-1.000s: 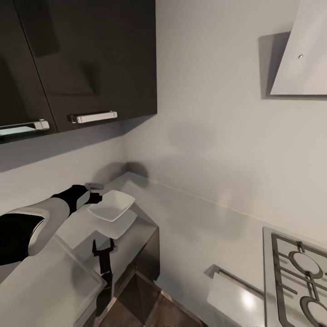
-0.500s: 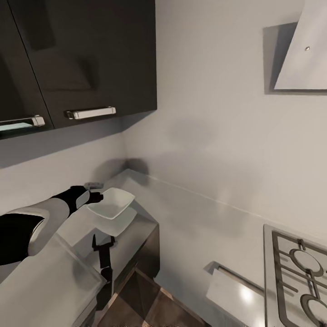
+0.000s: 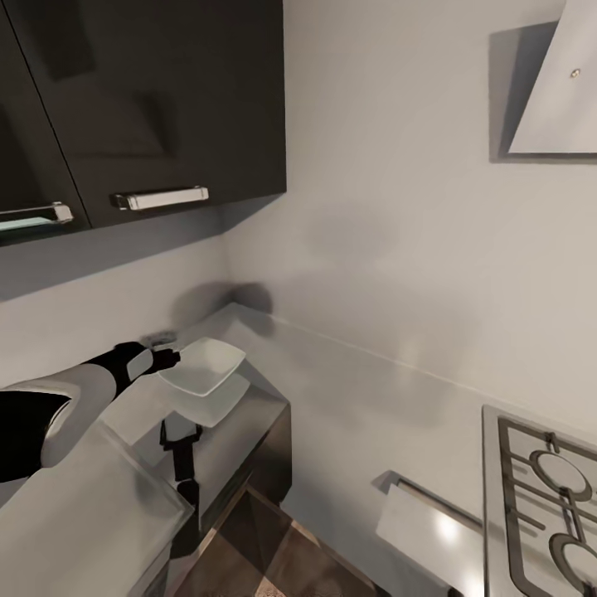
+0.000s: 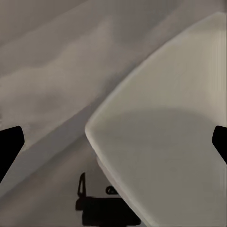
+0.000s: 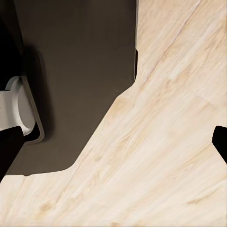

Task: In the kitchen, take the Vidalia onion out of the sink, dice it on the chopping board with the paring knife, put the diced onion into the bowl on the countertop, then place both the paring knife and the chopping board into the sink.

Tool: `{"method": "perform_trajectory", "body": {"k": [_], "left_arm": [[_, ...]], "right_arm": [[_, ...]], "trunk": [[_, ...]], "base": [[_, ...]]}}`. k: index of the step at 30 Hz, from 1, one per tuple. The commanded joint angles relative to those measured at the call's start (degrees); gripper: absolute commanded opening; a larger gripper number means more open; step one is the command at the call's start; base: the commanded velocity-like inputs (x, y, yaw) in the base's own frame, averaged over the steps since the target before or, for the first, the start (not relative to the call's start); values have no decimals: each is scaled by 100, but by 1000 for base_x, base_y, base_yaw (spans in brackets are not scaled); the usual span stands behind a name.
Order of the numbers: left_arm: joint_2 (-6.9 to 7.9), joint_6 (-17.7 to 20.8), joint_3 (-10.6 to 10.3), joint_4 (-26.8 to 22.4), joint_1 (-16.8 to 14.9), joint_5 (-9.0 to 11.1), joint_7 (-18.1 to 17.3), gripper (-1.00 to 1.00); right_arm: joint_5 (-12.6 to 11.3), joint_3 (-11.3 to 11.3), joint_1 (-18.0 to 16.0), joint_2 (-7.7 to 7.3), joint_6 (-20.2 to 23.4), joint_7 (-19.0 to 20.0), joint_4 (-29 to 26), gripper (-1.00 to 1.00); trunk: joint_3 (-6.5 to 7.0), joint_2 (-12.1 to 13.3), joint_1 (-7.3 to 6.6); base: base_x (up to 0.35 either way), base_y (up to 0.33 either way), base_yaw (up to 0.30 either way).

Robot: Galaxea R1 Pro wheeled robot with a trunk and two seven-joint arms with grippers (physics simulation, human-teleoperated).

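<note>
Pale wood-plank floor (image 5: 156,156) beside a dark base panel (image 5: 80,80), black claw fingertips (image 5: 220,142) at the edges.

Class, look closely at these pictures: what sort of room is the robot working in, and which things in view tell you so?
Most likely a kitchen. Glossy black upper cabinets with chrome bar handles hang over a grey countertop that carries a white bowl, and a gas hob sits under an angled extractor hood.
</note>
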Motion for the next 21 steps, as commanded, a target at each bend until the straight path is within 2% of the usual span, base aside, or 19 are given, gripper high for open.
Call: {"method": "perform_trajectory", "body": {"k": [1,21], "left_arm": [[0,-6,-47,9,-8,71,9,100],[4,-63,-47,16,25,99,11,100]], "right_arm": [[-60,50,-2,0,31,-15,-11,100],[-60,50,-2,0,31,-16,-11,100]], "trunk": [[-22,-13,3],[-205,-13,3]], "base": [[0,0,0],[0,0,0]]}}
